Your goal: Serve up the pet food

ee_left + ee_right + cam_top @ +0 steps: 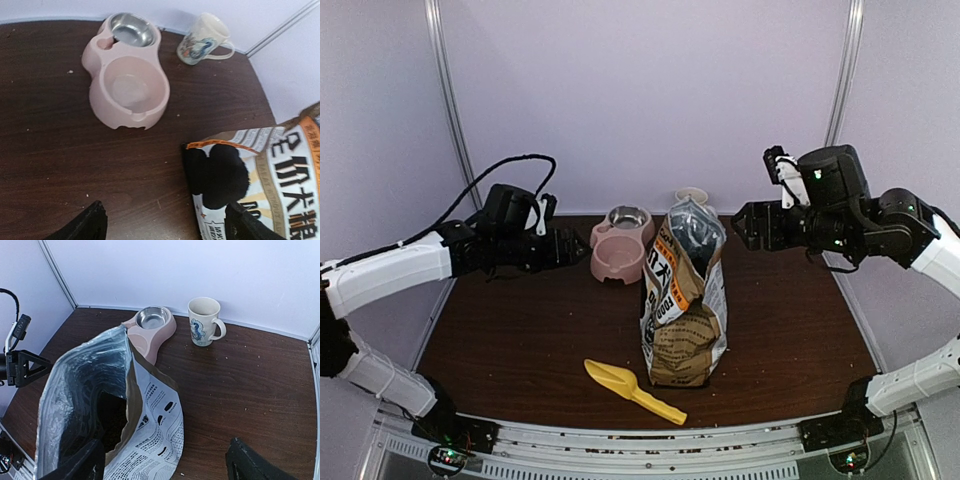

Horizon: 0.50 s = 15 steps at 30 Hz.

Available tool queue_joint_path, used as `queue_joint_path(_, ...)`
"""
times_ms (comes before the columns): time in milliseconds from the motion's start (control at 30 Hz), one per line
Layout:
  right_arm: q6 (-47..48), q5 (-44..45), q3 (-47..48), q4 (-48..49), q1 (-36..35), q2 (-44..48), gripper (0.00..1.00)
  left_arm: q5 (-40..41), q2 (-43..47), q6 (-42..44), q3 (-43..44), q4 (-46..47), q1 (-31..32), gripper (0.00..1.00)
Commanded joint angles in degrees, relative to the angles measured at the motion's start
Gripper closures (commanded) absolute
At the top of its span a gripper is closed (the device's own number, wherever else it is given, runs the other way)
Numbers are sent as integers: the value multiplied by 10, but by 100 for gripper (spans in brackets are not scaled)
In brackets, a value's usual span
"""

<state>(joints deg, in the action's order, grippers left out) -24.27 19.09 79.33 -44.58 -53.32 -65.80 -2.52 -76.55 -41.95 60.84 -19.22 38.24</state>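
Top external: left arm (400, 270) and right arm (890, 225) hover flanking the upright bag (685, 310), jaws released.

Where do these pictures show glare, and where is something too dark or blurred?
Right wrist view: the bag's foil lining shines, while the pet food inside sits in deep shadow. Left wrist view: the steel bowl reflects light; the near fingers are dark and soft. Top view: even light.

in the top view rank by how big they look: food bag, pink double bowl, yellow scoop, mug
1. food bag
2. pink double bowl
3. yellow scoop, longer but slimmer and nearer the camera, so unsure against the bowl
4. mug, mostly hidden behind the bag
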Motion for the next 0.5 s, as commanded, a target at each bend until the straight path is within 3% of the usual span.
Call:
queue_joint_path(0,-34,29,-24,23,1,17,14,18,-67,-21,57,-18,-11,16)
queue_joint_path(467,-52,19,-77,28,1,71,11,112,-280,-128,141,78,-14,25)
